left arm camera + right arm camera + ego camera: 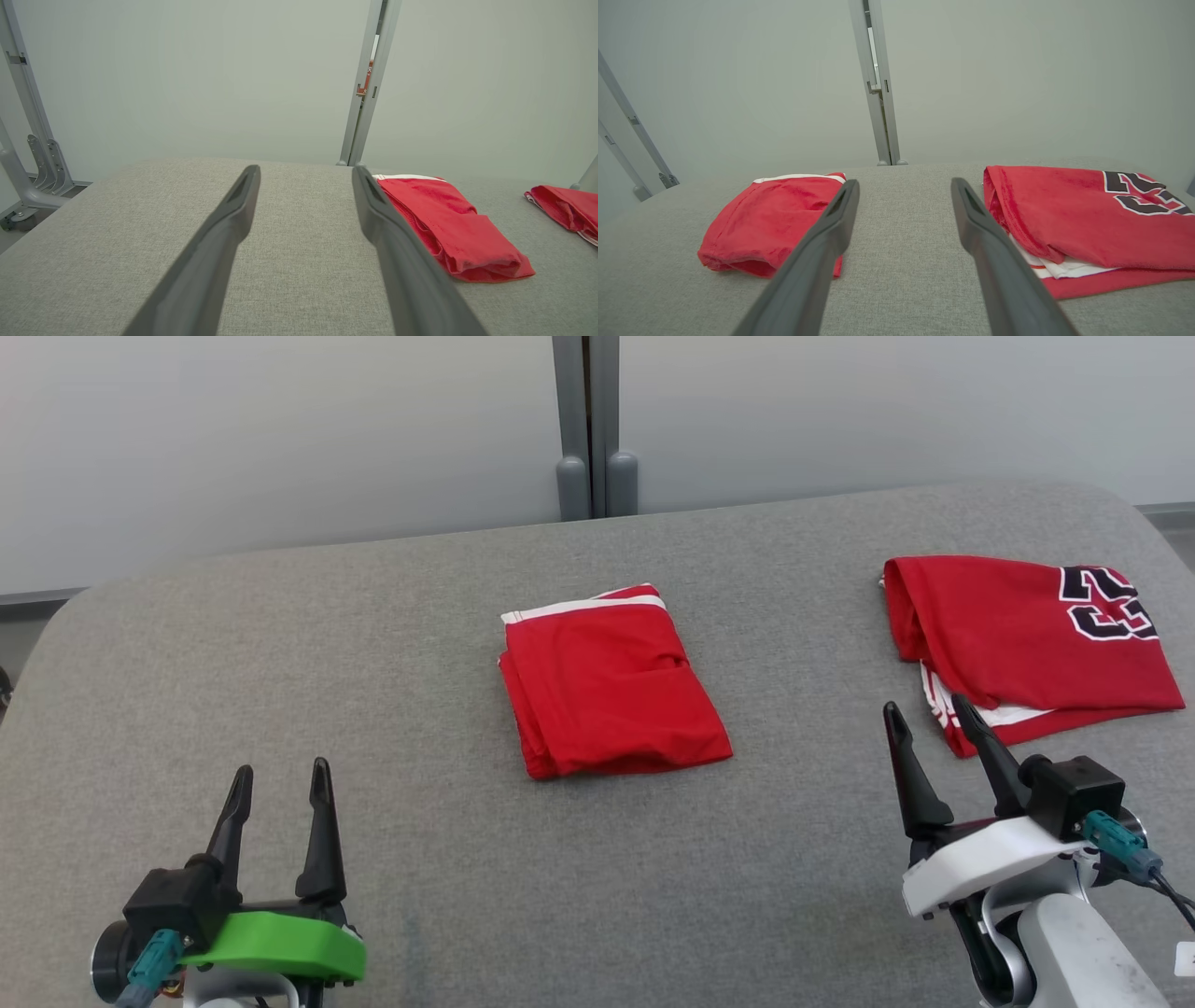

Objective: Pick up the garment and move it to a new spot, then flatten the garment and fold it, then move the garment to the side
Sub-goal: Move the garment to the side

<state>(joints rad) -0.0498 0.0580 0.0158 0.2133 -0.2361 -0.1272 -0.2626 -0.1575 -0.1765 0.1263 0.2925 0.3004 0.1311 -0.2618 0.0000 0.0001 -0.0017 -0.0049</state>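
A folded red garment with a white band [611,684] lies in the middle of the grey padded table [373,644]; it shows in the left wrist view [448,228] and the right wrist view [770,224]. A second folded red garment with black-and-white numbers [1027,639] lies at the far right [1087,219] [565,207]. My left gripper [280,779] stands open at the lower left, well short of the middle garment [306,172]. My right gripper [924,719] stands open at the lower right, its tips just before the numbered garment's near edge [903,186]. Neither holds anything.
The table's far edge meets a pale wall with a grey vertical post [590,429]. The table's corners are rounded. Metal frame legs [32,158] stand off the table's left side. Bare grey fabric lies between the two garments and to the left.
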